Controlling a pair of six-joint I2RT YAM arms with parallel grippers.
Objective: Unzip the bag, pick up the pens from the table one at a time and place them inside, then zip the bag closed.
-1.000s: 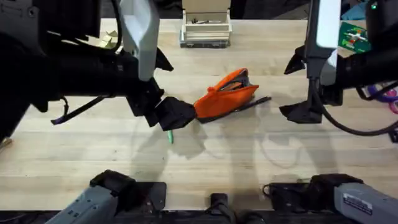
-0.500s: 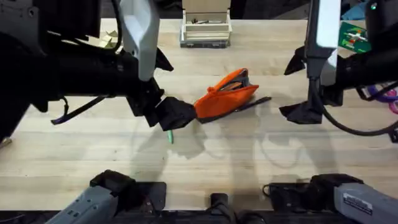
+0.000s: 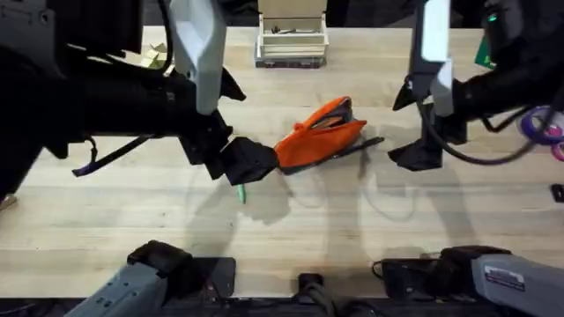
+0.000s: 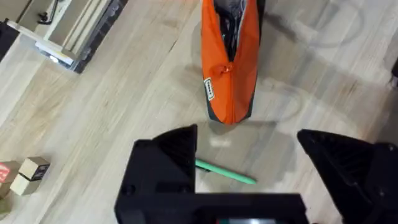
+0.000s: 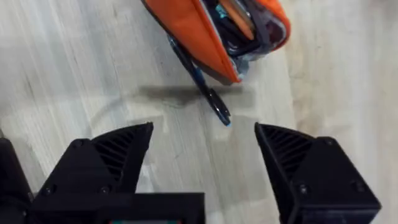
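The left gripper (image 4: 249, 180) is hovering high over the worktop (image 3: 132, 220) with its jaws spread wide and gripping nothing. Between its two black fingers (image 4: 165, 168) the green pen (image 4: 225, 172) is lying flat on the wood, one end reaching out past the fingertip in the overhead view (image 3: 240, 193). The left arm is stretching in from the left, its wrist angling down toward the near end of the bag (image 3: 319, 135). In the left wrist view the bag (image 4: 231, 59) is lying just beyond the pen, apart from it, its closed end pointing at the gripper.

The right gripper (image 5: 205, 143) is also hanging open and empty, its fingers pointing down at the worktop just beside the bag's far end. Below it the bag's (image 5: 217, 31) mouth is gaping, with contents showing inside. The black pen (image 5: 199, 84) is lying against the bag's base edge, its tip poking out past the open end (image 3: 357, 147). The right arm is coming down from the upper right in the overhead view, the gripper (image 3: 416, 154) sitting to the right of the bag.
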